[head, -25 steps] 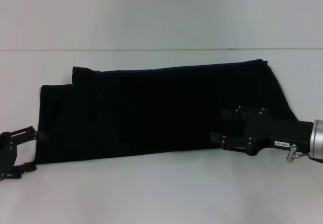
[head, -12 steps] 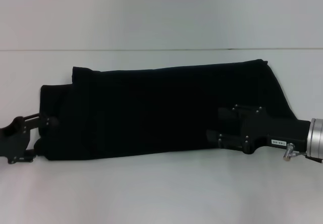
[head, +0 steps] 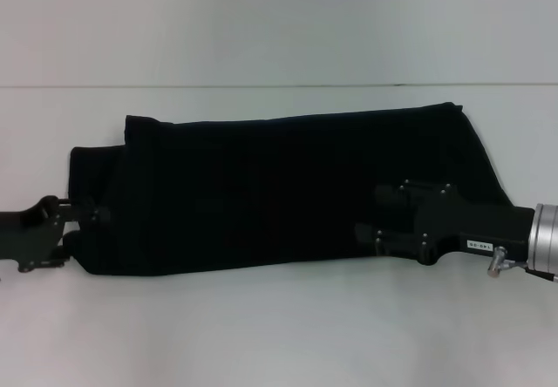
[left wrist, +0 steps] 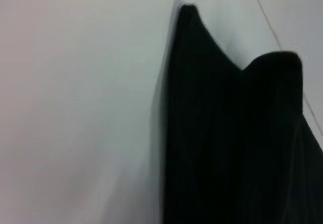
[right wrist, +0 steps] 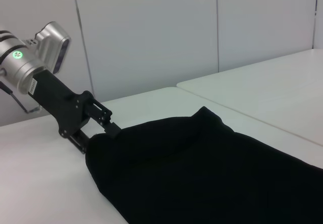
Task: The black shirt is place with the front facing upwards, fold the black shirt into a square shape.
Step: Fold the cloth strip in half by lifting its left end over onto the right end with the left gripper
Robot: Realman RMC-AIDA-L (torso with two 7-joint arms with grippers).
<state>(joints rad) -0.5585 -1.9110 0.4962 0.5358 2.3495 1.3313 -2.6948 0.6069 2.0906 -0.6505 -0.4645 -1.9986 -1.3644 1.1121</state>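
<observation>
The black shirt (head: pixel 279 195) lies on the white table as a long band running left to right, plain side up. My left gripper (head: pixel 80 235) is at its near left corner, open, with one finger over the cloth and one at the edge; the right wrist view shows this left gripper (right wrist: pixel 98 135) straddling that end of the shirt (right wrist: pixel 212 173). My right gripper (head: pixel 370 218) reaches in from the right, low over the band's near right part, its two finger links spread and open. In the left wrist view only the shirt's end (left wrist: pixel 232 133) shows.
The white table (head: pixel 279 326) extends in front of the shirt and behind it. A seam (head: pixel 279 85) crosses the table behind the shirt. Pale wall panels (right wrist: pixel 151 32) stand beyond the table.
The left gripper has come in from the near left to the shirt's corner, its fingers now at the cloth. The right gripper has crept slightly left and farther onto the shirt. The shirt's near left corner has been pushed inward.
</observation>
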